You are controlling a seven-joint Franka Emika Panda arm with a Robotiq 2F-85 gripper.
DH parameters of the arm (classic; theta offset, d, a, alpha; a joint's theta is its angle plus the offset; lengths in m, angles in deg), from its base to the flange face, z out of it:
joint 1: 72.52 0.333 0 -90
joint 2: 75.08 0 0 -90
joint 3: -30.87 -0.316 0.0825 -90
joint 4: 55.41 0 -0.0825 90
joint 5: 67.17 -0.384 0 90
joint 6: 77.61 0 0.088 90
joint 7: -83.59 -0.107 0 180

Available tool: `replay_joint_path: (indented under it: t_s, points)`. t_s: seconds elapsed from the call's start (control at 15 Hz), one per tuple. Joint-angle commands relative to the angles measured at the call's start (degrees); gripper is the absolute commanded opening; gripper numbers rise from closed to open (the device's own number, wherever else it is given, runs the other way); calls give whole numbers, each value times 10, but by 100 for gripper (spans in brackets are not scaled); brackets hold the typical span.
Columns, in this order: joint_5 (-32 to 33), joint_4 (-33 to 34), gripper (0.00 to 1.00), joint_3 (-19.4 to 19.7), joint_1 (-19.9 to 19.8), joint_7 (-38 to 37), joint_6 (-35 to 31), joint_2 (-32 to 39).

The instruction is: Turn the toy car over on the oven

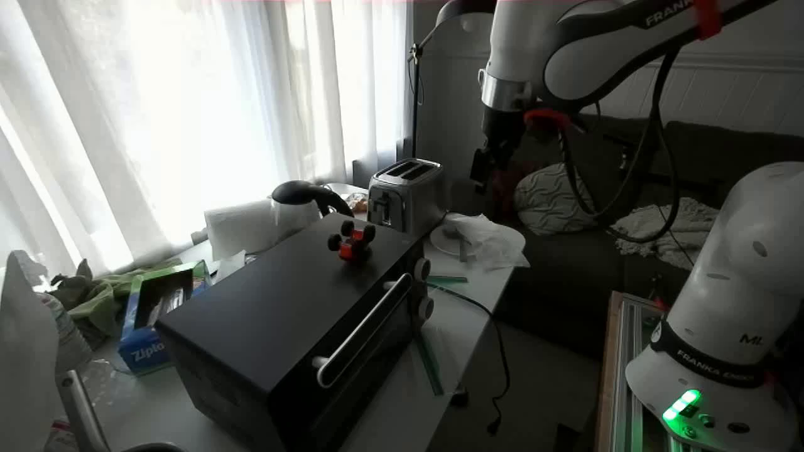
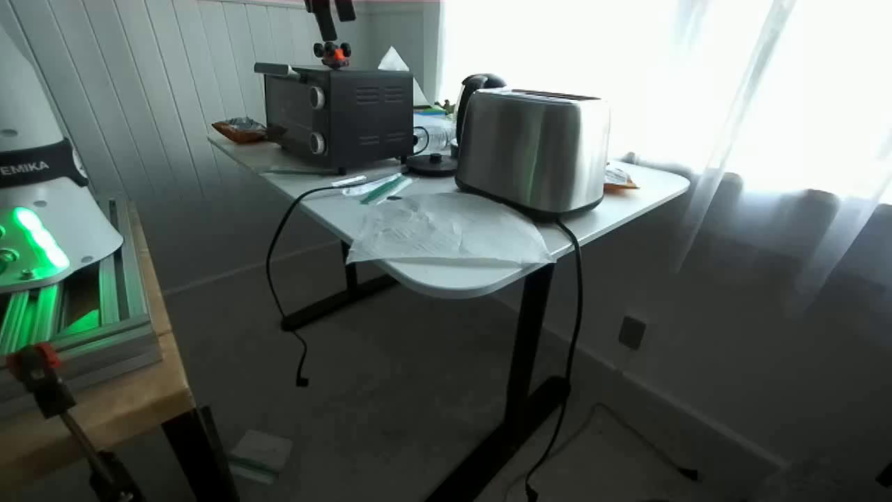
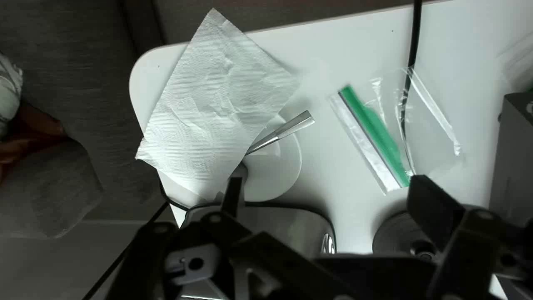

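Toy car (image 1: 353, 243): on top of the oven (image 1: 270, 301), toward the end with the knobs (image 1: 426, 307); dark wheels show above the red body, so it looks to be lying on its roof.
Fingers (image 3: 435, 208): spread wide, holding nothing, up in the air; in an exterior view I see them well apart from the car, off to the right of the oven.
Arm (image 1: 534, 56): up high on the right side.
Toaster (image 1: 411, 204): silver, upright, standing past the oven's far end.
Plate (image 3: 283, 177): on the white surface (image 3: 354, 50), right of the toaster, partly hidden by a paper towel (image 3: 216, 104), a metal handle (image 3: 287, 131) poking out.
Plastic bag (image 3: 374, 133): clear with a green strip, lying between plate and oven.
Blue box (image 1: 141, 345): left of the oven, lettered "Ziplo".
Cord (image 3: 414, 37): black, hanging over the surface's right edge, plug end (image 1: 494, 428) down low.
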State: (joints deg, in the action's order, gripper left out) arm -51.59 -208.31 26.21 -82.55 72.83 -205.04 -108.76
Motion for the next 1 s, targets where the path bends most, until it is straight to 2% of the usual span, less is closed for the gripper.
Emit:
replay_joint_path:
  t_s: [0.0, 0.67, 0.93]
  points:
    - [5, 2, 100, 7, 8, -4, 3, 0]
    - [-1, 3, 100, 4, 14, -6, 2, -2]
    - [-88, 39, 100, -17, 56, -66, 67, 10]
